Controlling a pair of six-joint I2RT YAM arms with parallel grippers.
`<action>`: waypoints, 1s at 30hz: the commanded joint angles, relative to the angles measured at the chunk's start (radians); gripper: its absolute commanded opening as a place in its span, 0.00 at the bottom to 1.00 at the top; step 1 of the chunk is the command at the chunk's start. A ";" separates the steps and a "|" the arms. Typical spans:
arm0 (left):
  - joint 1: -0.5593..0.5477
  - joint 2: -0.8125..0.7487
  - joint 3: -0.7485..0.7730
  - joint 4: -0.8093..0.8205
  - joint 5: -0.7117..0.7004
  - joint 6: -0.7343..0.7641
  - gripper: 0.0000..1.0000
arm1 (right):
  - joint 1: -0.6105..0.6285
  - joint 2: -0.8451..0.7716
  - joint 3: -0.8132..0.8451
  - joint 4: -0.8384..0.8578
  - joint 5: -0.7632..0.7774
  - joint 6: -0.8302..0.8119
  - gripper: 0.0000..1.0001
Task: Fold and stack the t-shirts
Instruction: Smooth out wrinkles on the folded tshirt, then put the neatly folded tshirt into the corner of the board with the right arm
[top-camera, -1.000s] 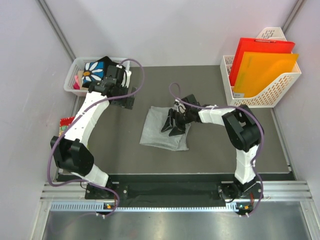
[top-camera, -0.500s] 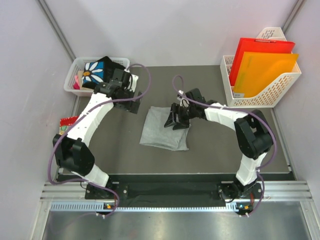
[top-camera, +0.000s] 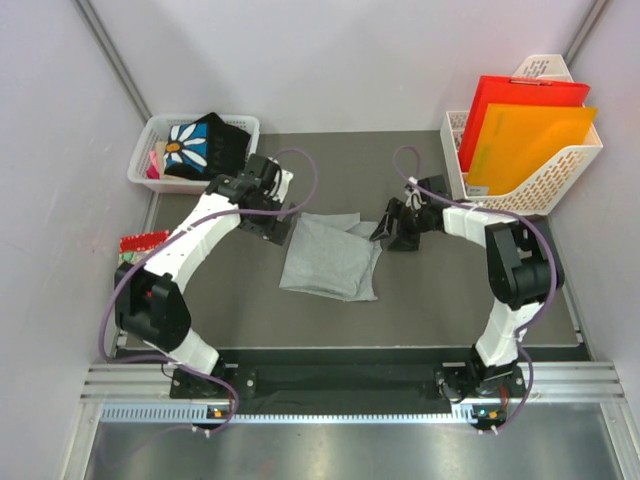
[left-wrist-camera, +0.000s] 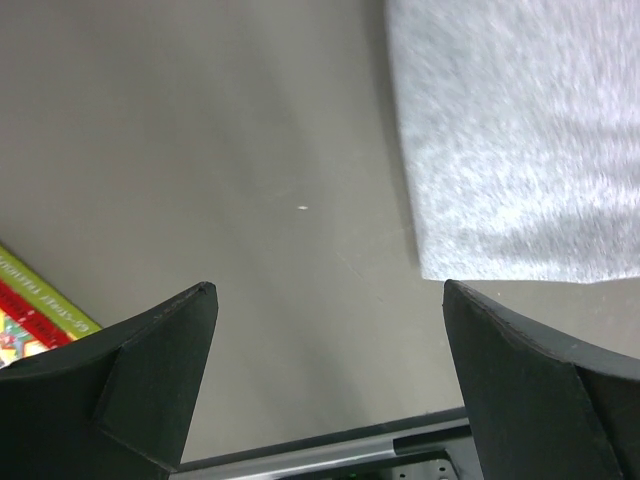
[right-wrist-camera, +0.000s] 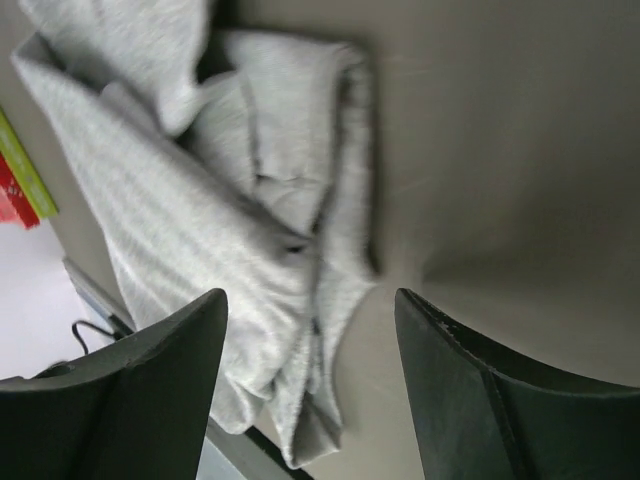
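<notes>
- A dark table (top-camera: 450, 290) carries the whole scene, with both arms bolted at its near edge.
- At the far right corner stands a white lattice file rack (top-camera: 560, 175). It holds a red folder (top-camera: 520, 100) at the back and an orange folder (top-camera: 530, 140) in front of it, both upright.
- At the far left corner sits a white basket (top-camera: 140, 160). We see the black t-shirt (top-camera: 205, 145) bunched inside it, daisy print facing up and one edge spilling over the rim. Something pink (top-camera: 155, 160) is beside it, too small for us to name.
- The grey t-shirt (top-camera: 325, 260) lies on the middle of the table, roughly folded, with loose folds at its far right corner.
- The left arm arcs in from the left side, its elbow bent outward. The left gripper (top-camera: 278, 222) hangs at the shirt's far left corner. Its wrist camera shows the left gripper (left-wrist-camera: 328, 300) spread wide over bare table with nothing between the fingers, and the grey t-shirt (left-wrist-camera: 520, 140) just beyond.
- The right arm reaches up and bends back toward the centre. The right gripper (top-camera: 390, 232) sits just beside the shirt's right edge. Its own camera shows the right gripper (right-wrist-camera: 310, 300) parted and holding nothing, with the rumpled grey t-shirt (right-wrist-camera: 200, 220) below.
- A large, flat red patterned item (top-camera: 140, 243) lies at the table's left edge.
</notes>
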 joint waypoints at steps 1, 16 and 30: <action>-0.044 0.042 -0.024 0.048 -0.011 0.005 0.99 | -0.043 -0.041 -0.023 0.065 -0.010 -0.018 0.68; -0.146 0.189 -0.047 0.184 -0.023 -0.014 0.99 | 0.016 0.146 -0.007 0.215 -0.091 0.012 0.69; -0.200 0.406 -0.024 0.266 -0.039 -0.026 0.99 | 0.096 0.189 -0.081 0.324 -0.094 0.074 0.23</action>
